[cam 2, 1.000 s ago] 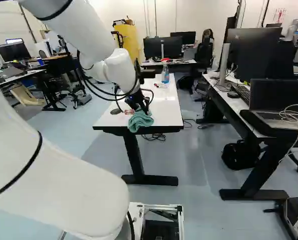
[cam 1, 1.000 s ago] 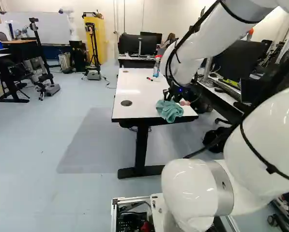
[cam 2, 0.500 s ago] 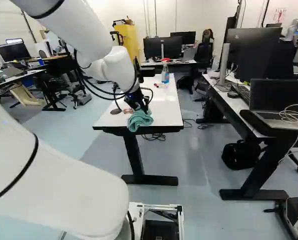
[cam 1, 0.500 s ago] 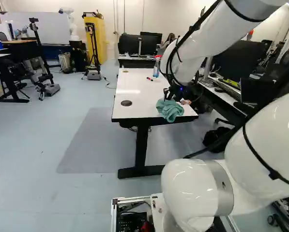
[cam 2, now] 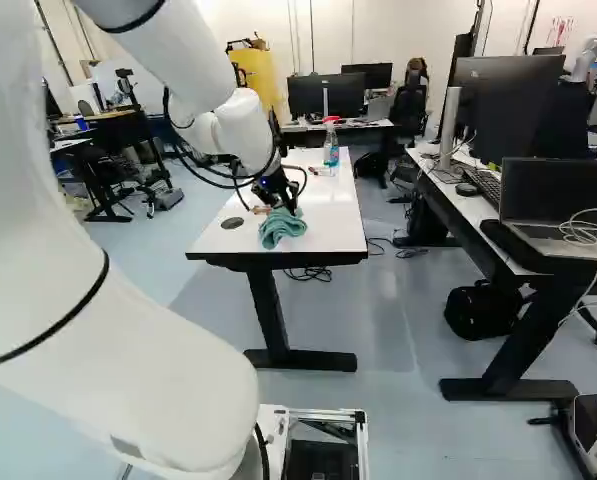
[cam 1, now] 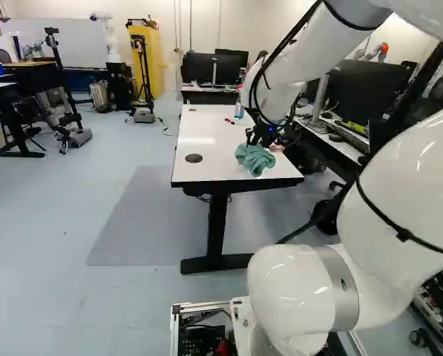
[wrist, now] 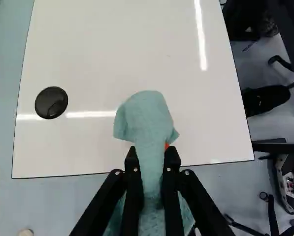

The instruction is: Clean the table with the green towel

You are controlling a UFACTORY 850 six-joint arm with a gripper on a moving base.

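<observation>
In the left base view my gripper (cam 1: pixel 258 138) is over the near right part of the white table (cam 1: pixel 214 157), holding the bunched green towel (cam 1: pixel 255 159). The right base view shows the towel (cam 2: pixel 281 228) by the table's near edge. Seen from the wrist, my gripper (wrist: pixel 151 153) is shut on the towel (wrist: pixel 146 118); cloth bulges ahead of the fingertips and more hangs beneath the fingers. An orange bit of pad shows beside the cloth. Whether the towel touches the tabletop, I cannot tell.
A round black disc (cam 1: pixel 194 158) lies in the tabletop near the towel. Farther back are a spray bottle (cam 2: pixel 331 148) and small red and black items (cam 2: pixel 319 171). Right of the table stands a desk with a laptop (cam 2: pixel 556 205). Another robot (cam 2: pixel 593 55) stands far back.
My arm has shifted farther along the table, away from its near edge and slightly left in the left base view, the towel moving with the gripper. The base has stayed put.
</observation>
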